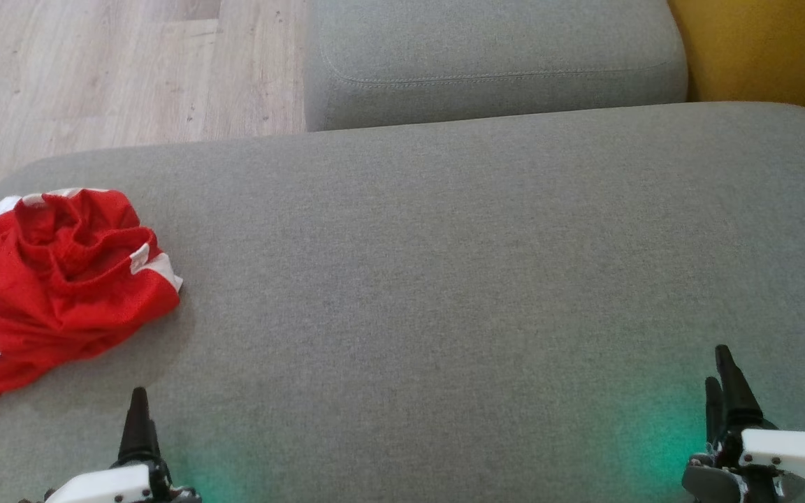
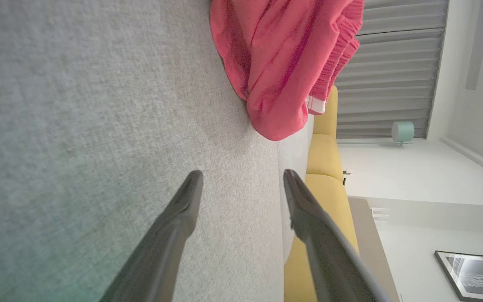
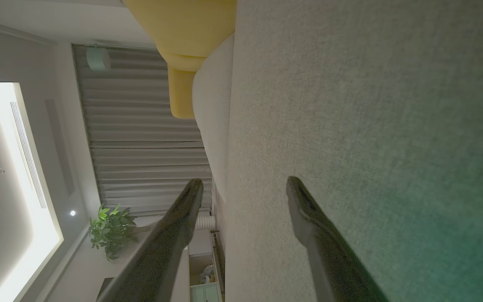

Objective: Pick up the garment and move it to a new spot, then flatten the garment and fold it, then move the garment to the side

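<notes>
1. The garment (image 1: 60, 279) lies at the far left of the grey sofa cushion (image 1: 444, 244), ahead of the left gripper (image 2: 241, 180) and a little further to the robot's left. A stretch of bare cushion separates them.
2. The right gripper (image 3: 243, 186) is well apart from the garment, with most of the cushion's width between them. By my reading, the left arm is the 1 to make the pick.
3. The heap's long axis runs from the cushion's far side toward the near left. Its near end trails off the left edge of the head view, so where it ends cannot be told.
4. Both grippers are released and empty, each with its 2 dark fingers spread and nothing between them. They hover low over the cushion.
5. The garment is a crumpled mound of red mesh-like cloth with white trim, deeply creased. A gathered, ribbed band shows at its far end, perhaps a waistband.
6. In the left wrist view, part of the cloth reaches the cushion's side edge. Whether it hangs over cannot be told.
</notes>
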Robot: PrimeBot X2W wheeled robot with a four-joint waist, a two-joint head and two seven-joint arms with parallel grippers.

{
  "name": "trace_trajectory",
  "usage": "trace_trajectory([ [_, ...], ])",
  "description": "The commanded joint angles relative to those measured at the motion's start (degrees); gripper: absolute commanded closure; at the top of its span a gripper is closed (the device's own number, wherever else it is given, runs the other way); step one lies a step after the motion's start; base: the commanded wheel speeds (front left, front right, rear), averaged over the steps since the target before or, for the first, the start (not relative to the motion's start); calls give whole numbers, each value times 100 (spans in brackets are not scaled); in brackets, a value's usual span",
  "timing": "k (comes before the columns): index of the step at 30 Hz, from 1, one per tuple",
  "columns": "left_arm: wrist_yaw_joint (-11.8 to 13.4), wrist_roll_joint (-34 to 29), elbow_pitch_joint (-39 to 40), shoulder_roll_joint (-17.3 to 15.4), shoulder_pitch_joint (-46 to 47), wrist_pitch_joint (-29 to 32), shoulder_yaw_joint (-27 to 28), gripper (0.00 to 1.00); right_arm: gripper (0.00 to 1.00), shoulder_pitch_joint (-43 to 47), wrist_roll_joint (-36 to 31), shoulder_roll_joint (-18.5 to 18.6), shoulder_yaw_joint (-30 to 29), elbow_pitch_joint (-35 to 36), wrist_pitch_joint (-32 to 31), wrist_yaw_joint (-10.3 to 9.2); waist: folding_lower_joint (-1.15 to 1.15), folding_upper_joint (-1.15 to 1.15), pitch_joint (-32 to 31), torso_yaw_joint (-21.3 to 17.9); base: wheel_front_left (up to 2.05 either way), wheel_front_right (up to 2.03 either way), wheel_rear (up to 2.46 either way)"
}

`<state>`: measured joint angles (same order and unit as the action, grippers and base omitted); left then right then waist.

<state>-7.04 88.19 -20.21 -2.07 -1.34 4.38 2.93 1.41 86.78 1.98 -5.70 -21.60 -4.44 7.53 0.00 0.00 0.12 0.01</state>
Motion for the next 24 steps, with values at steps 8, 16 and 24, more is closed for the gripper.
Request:
trace_trajectory([
  [8,-4,-638,310,-36,252,-176,-56,0,0,-275,-760,33,104,334,191,-1,0,0,1,8,0,0,0],
  [16,90,-1252,525,-39,259,-312,-92,0,0,-281,-1421,38,224,465,326,-1,0,0,-2,23,0,0,0],
  [24,153,-1972,694,-43,236,-448,-216,0,0,-286,-2031,42,349,520,461,-1,0,0,-22,28,0,0,0],
])
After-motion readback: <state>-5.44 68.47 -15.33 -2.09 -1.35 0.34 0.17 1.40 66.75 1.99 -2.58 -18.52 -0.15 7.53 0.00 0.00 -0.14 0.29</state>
